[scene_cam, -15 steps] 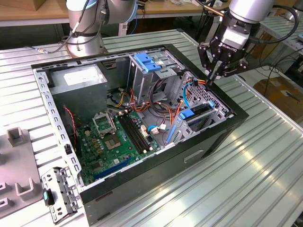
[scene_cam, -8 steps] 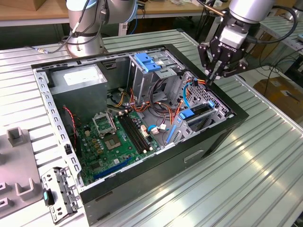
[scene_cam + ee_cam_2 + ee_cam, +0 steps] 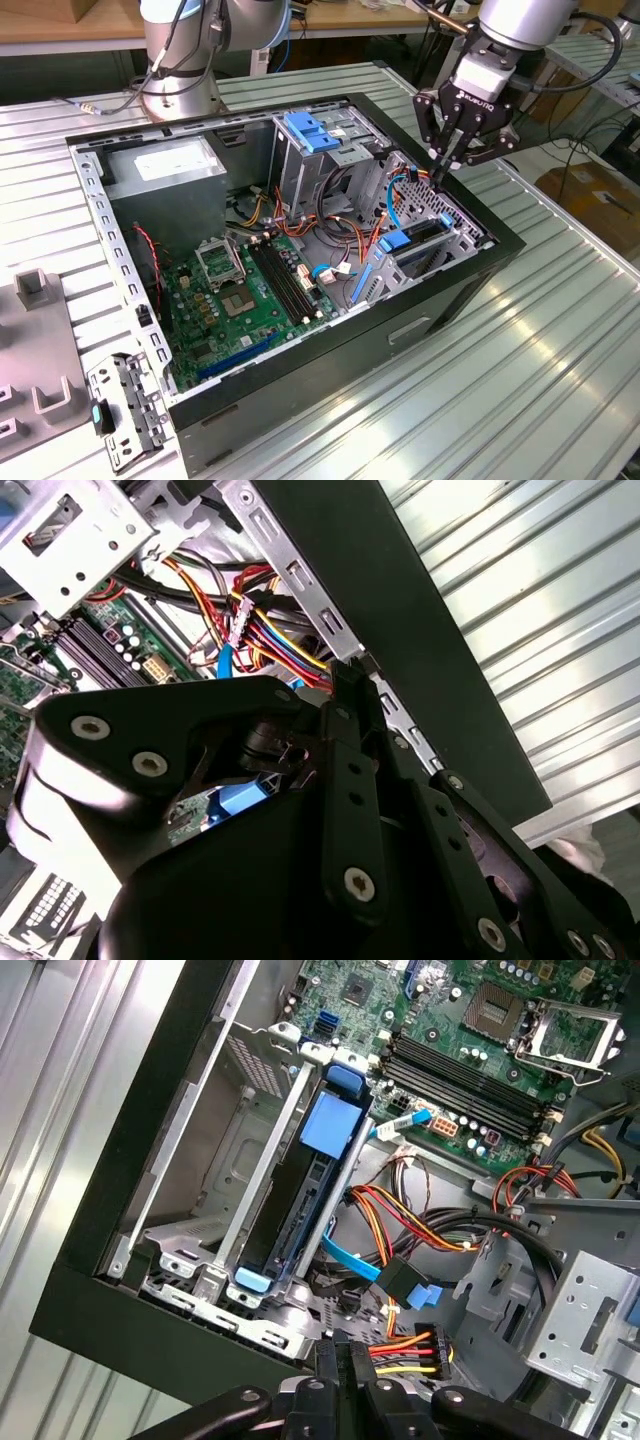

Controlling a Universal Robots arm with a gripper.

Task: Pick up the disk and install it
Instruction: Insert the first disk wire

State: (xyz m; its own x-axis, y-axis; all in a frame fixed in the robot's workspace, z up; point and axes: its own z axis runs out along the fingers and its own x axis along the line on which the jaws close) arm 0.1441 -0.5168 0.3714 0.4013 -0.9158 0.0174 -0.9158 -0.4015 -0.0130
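Note:
The disk (image 3: 418, 243) stands on edge in the drive cage at the case's near corner, on the exterior view's right, with its blue rails and blue tab showing. In the first wrist view the disk (image 3: 308, 1205) sits between the cage's metal walls, its blue tab on its upper end. My gripper (image 3: 438, 170) hangs just above the case's rim, a little behind the disk and apart from it. Its black fingers (image 3: 327, 1358) are nearly together, shut on something thin. The second wrist view has the gripper (image 3: 346, 680) over the case's edge and cables.
The open black computer case (image 3: 455, 290) lies on a ribbed metal table. Inside are a green motherboard (image 3: 245, 300), a grey metal box (image 3: 165, 165), a blue latch plate (image 3: 312, 130) and loose cables (image 3: 340, 215). Grey fixtures (image 3: 35, 330) and a metal bracket (image 3: 125, 405) lie at the exterior view's left.

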